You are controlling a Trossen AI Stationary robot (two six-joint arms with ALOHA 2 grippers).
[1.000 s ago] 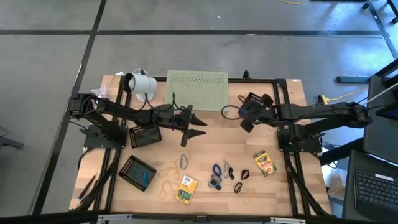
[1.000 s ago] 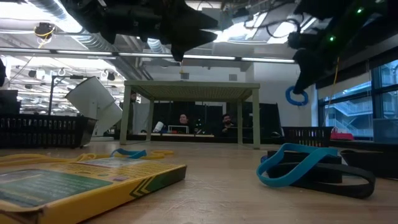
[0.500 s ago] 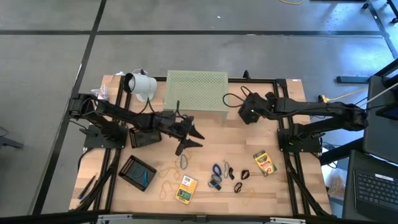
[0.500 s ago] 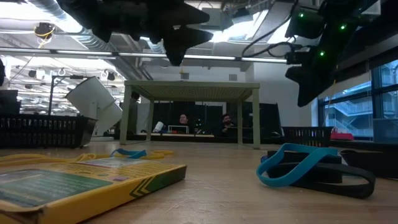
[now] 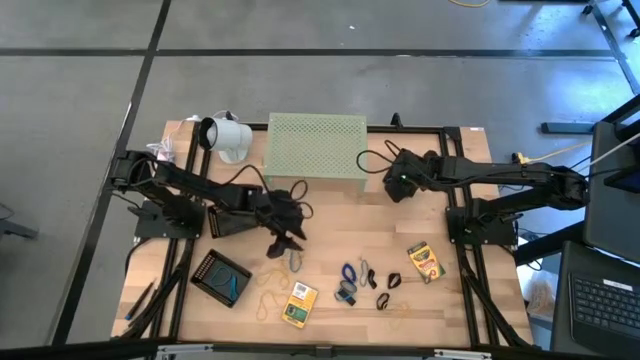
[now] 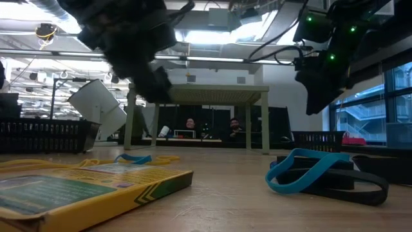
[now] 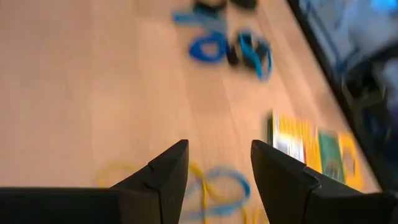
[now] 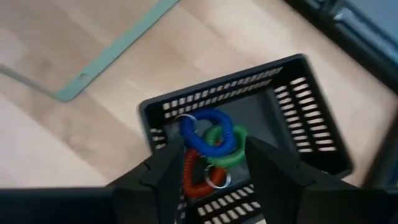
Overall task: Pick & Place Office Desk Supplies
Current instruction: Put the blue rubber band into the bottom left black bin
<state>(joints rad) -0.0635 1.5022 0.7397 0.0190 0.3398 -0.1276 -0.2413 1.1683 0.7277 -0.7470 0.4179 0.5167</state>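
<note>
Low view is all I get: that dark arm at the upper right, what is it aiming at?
Observer: The right gripper points at a black basket just below it.
Operator: Anything in there?
Observer: Blue, green and red coils lie inside.
Operator: And the other arm?
Observer: The left gripper, fingers open, hovers above a blue band on the table.

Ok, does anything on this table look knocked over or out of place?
The white desk lamp at the back left corner of the table stands on its base, its shade tilted, beside the green riser. The bands and clips lie scattered loose near the front edge; nothing looks damaged.
</note>
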